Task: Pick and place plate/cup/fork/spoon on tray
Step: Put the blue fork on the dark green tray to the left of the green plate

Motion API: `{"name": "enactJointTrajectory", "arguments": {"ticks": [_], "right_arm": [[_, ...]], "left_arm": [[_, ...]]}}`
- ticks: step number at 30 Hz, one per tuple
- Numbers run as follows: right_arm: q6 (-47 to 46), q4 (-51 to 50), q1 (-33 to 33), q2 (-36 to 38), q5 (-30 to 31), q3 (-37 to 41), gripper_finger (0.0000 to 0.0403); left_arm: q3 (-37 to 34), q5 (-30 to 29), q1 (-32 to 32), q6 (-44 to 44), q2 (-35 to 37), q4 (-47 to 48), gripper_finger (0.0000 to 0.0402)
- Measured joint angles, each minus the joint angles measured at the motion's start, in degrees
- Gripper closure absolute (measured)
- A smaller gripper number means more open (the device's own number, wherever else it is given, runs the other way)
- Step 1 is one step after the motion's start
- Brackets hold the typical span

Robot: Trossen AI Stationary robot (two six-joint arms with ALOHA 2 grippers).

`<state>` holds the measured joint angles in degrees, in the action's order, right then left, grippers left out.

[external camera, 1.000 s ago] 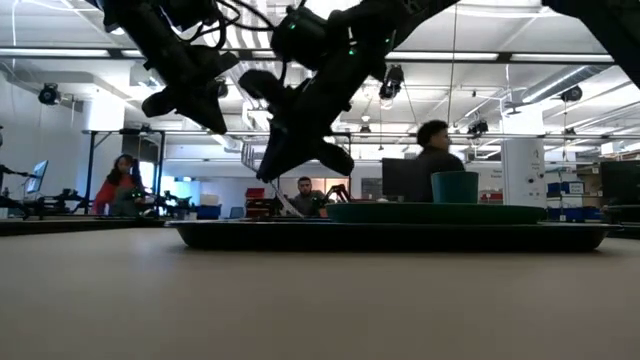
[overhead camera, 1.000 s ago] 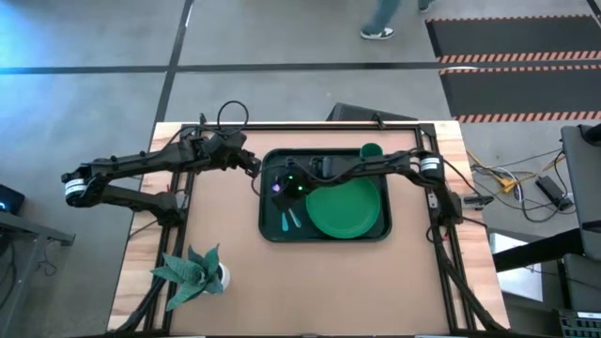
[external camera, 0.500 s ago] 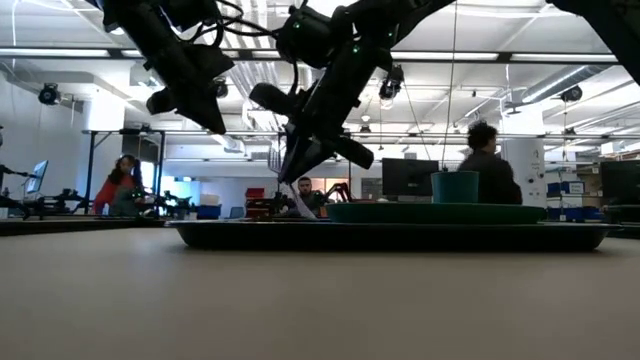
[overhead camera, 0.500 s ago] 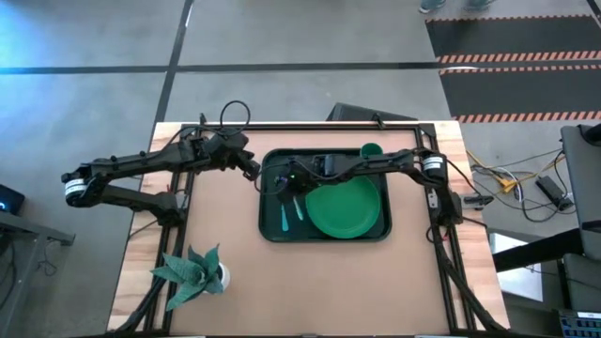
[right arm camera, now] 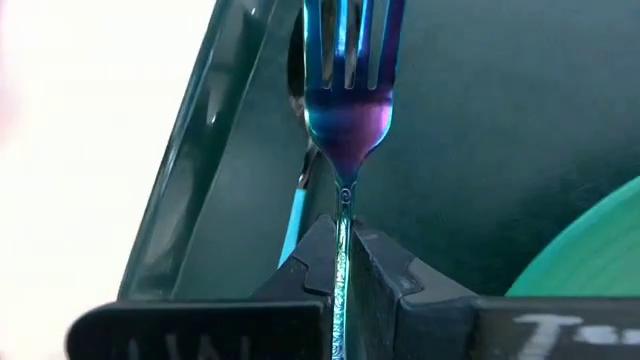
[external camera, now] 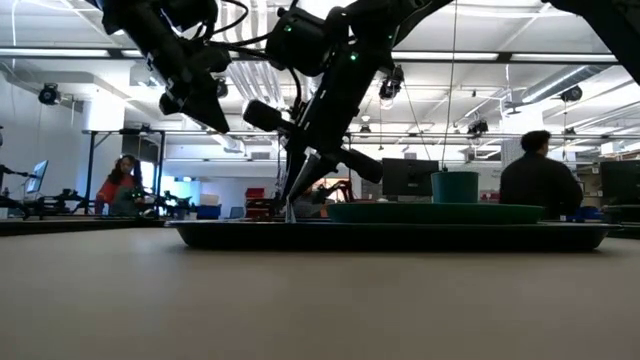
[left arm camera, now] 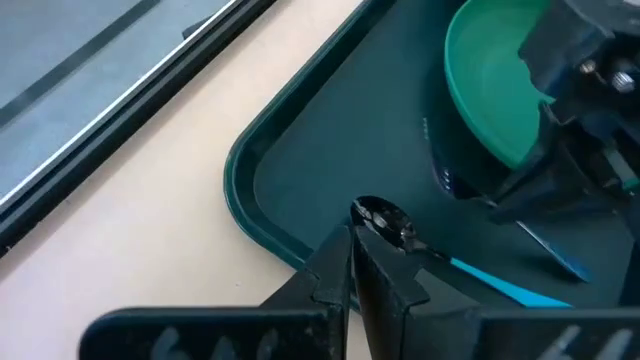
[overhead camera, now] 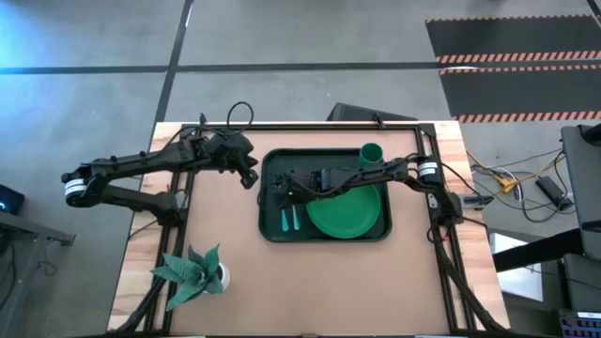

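Observation:
The dark green tray (overhead camera: 266, 202) lies mid-table. On it rest the bright green plate (overhead camera: 346, 214), on the right half, and the green cup (overhead camera: 371, 153), upright in the far right corner. The spoon (left arm camera: 385, 218) lies flat near the tray's left rim, with its blue handle (overhead camera: 285, 222) toward the near edge. My right gripper (overhead camera: 285, 191) is over the tray's left part, shut on the fork (right arm camera: 348, 90). My left gripper (overhead camera: 250, 175) is shut and empty, just left of the tray's far left corner. My right gripper pinches the fork's thin neck (right arm camera: 343, 200), just behind the tines, between its two fingers. The fork runs on ahead of the fingertips, in line with them. In the low view the fingers (external camera: 312, 165) slant down and the fork's free end (external camera: 291, 208) reaches the tray behind its rim. I cannot tell whether it touches the tray.
A white pot with a green plant (overhead camera: 192, 272) stands at the table's near left. Bare tabletop lies left of and in front of the tray. People show in the room beyond the table (external camera: 538, 180).
My right gripper has gone down toward the tray's left part with the fork, which it has kept hold of. The fork's free end has dropped from above the rim to tray level. A person in the background has walked to the right.

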<state>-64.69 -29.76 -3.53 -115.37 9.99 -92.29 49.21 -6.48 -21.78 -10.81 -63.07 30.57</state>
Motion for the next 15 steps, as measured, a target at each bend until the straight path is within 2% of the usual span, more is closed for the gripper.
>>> {"name": "enactJointTrajectory", "arguments": {"ticks": [11,15], "right_arm": [[0.9,-0.1,-0.6,0.0,0.5,3.0,0.0394],[0.0,2.7,-0.6,0.0,0.6,5.3,0.0394]], "left_arm": [[0.0,0.3,0.0,0.8,0.1,0.0,0.0402],[0.0,0.3,0.0,0.7,0.1,0.0,0.0402]]}}
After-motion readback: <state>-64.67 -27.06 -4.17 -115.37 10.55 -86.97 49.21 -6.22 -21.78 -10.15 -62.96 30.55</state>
